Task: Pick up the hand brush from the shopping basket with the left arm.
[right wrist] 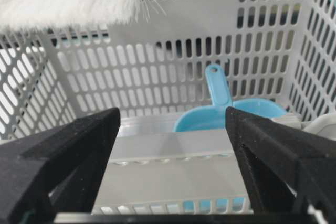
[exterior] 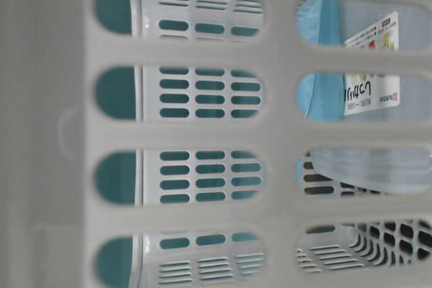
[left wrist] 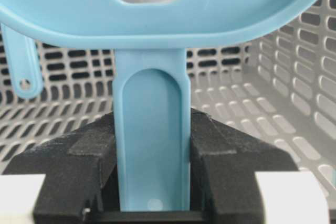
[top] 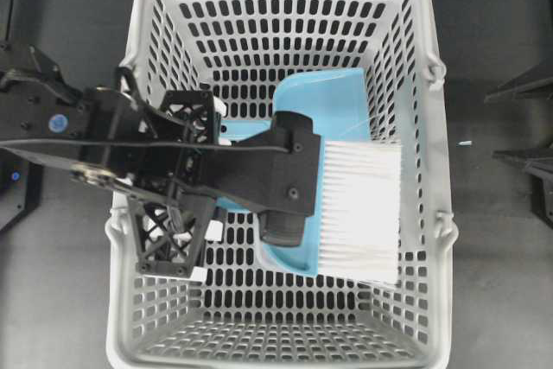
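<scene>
In the left wrist view the left gripper (left wrist: 152,182) has its two black fingers (left wrist: 86,166) pressed on both sides of the blue handle of the brush (left wrist: 152,129), so it holds the brush. From overhead the brush (top: 359,209) is lifted over the basket (top: 143,41), its white bristles pointing right. Below it the dustpan (top: 333,105) lies on the basket floor. The right gripper (right wrist: 173,156) stands wide open and holds nothing.

shopping basket (exterior: 283,133) wall close-up, blue plastic behind it — labelled (exterior: 372,65)
</scene>
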You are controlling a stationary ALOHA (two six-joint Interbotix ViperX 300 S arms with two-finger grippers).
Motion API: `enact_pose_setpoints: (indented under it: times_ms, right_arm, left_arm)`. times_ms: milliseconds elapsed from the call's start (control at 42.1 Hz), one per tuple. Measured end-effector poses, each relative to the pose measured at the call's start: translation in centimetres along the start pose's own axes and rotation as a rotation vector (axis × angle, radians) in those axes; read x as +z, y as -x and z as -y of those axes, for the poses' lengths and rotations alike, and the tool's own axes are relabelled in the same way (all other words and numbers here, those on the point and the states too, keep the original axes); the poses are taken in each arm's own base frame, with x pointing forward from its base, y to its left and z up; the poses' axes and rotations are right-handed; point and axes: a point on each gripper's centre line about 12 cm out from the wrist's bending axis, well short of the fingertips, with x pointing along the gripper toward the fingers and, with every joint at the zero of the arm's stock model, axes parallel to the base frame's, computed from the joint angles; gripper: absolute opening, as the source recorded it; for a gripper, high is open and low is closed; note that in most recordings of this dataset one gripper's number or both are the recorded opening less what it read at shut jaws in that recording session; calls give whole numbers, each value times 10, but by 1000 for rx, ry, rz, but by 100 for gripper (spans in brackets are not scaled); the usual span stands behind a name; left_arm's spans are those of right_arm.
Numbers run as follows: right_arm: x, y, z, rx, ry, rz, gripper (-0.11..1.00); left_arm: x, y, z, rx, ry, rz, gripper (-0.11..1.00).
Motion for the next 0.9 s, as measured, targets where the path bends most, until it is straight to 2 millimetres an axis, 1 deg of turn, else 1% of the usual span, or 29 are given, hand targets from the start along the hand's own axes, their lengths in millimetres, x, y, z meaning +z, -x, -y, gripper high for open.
enact_pose_setpoints:
  times_ms: [404,902]
  right_arm:
    - [-6,2,1,-1,1,-5,77]
    - [-7,2,1,-1,0,-8,77]
  left_arm:
    - [3,-12,1,3,5,-29,24]
    - [4,-13,1,2,2,-32,24]
